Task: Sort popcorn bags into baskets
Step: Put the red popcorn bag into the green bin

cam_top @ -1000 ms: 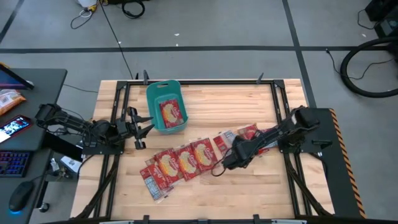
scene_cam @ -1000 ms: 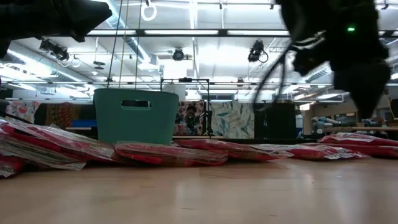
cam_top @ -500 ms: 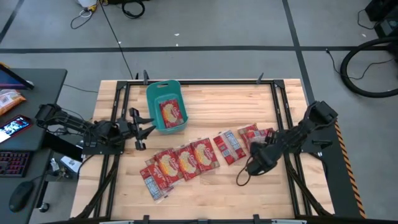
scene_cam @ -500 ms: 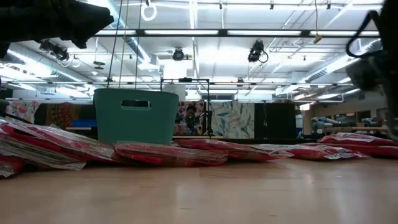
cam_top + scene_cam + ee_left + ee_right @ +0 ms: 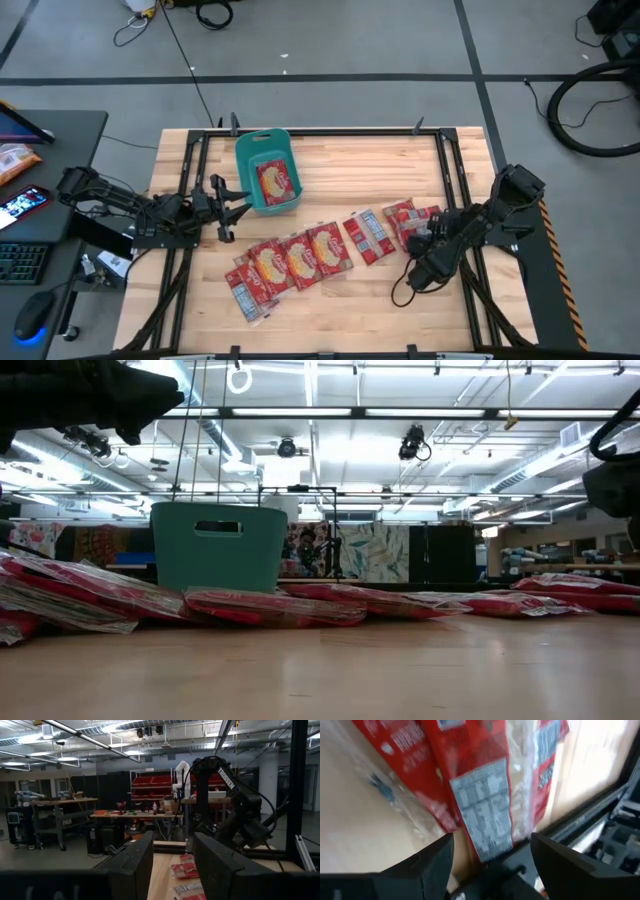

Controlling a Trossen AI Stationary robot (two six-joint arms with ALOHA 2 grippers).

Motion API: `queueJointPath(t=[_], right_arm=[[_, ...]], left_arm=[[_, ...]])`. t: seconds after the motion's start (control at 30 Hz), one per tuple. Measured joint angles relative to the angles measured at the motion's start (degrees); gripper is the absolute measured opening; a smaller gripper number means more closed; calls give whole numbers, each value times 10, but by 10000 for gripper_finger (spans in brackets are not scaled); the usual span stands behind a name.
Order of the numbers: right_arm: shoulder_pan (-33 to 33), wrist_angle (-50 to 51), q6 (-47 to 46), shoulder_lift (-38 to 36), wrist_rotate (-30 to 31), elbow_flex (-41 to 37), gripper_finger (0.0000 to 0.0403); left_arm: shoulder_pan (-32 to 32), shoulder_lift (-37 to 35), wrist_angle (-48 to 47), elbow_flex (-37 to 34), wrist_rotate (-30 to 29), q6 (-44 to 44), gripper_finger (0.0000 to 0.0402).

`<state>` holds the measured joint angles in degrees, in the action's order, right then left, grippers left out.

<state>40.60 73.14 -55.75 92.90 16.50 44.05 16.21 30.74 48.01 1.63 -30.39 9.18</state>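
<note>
The right gripper [image 5: 418, 270] hung spread wide and empty at lower right, beside the popcorn bags [image 5: 372, 236]; the left gripper [image 5: 232, 203], partly open, waited beside the basket [image 5: 247, 150].

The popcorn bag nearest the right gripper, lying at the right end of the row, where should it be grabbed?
Probably from straight above, at the popcorn bag's free edge nearest the right gripper: it lies flat, its other edges crowded by neighbouring packets, so a side approach looks blocked.

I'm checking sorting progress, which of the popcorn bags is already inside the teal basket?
Only one: the popcorn bag lying flat inside the teal basket; the rest lie on the table.
</note>
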Motion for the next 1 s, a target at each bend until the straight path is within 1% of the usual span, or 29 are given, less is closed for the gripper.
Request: queueJointPath(t=[0.2, 0.37, 0.53, 0.67, 0.87, 1.0], right_arm=[[-10, -37, 2, 0, 2, -7, 266], [-45, -44, 18, 1, 13, -7, 263], [-96, -103, 95, 1, 13, -16, 263], [-142, -129, 155, 0, 10, -14, 262], [-205, -182, 269, 1, 0, 14, 246], [-243, -239, 343, 1, -4, 40, 233]], left_arm=[[0, 0, 0, 0, 0, 1, 144], [0, 0, 1, 0, 0, 1, 144], [0, 0, 2, 0, 0, 4, 144], [0, 0, 2, 0, 0, 5, 144], [0, 0, 4, 0, 0, 5, 144], [0, 0, 4, 0, 0, 5, 144]])
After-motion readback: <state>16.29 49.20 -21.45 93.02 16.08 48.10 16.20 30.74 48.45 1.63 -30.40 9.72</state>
